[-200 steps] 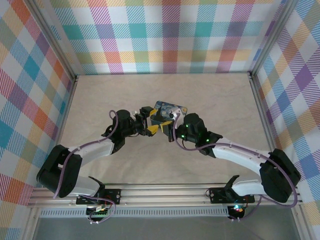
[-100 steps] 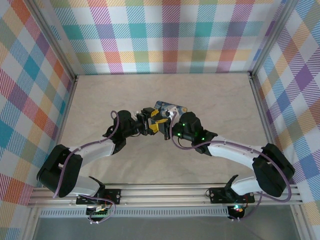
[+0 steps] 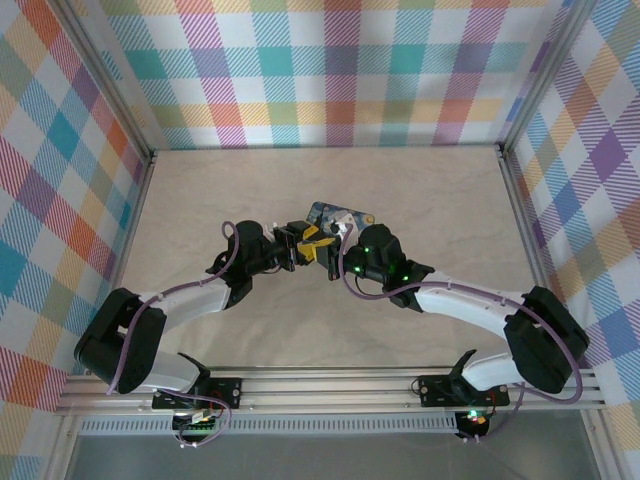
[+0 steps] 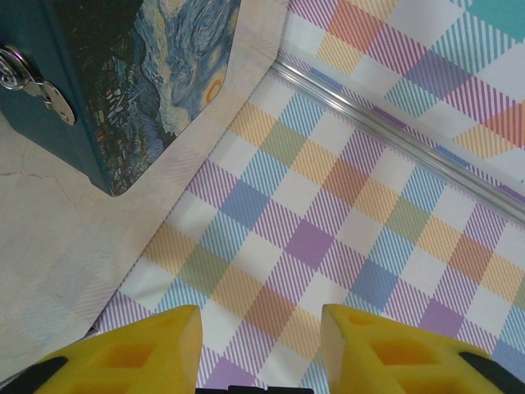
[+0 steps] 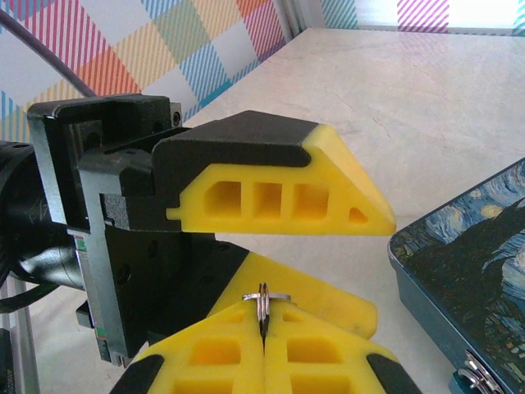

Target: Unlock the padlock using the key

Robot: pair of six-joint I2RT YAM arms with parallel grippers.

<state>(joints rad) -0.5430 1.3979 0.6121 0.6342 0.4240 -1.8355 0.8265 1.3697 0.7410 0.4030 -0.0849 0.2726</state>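
Clearly the right hand (image 5: pixel 264 336) is pinched tight on a thin silvery piece, seemingly the key (image 5: pixel 264 301). Just beyond it, the left hand (image 5: pixel 379 267) stands half open and empty. If a handover is meant, its fingers should sit squarely around the key before the right lets go. On the counter (image 5: pixel 426 98) nearby, the painted tin (image 4: pixel 164 82) shows a silvery clasp (image 4: pixel 37 86); I cannot make out the padlock's blue body.

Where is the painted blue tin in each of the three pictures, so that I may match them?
Top external: the painted tin sits near the picture's centre.
Left wrist: upper left corner.
Right wrist: lower right edge.
Shared landmark: the checked wall.
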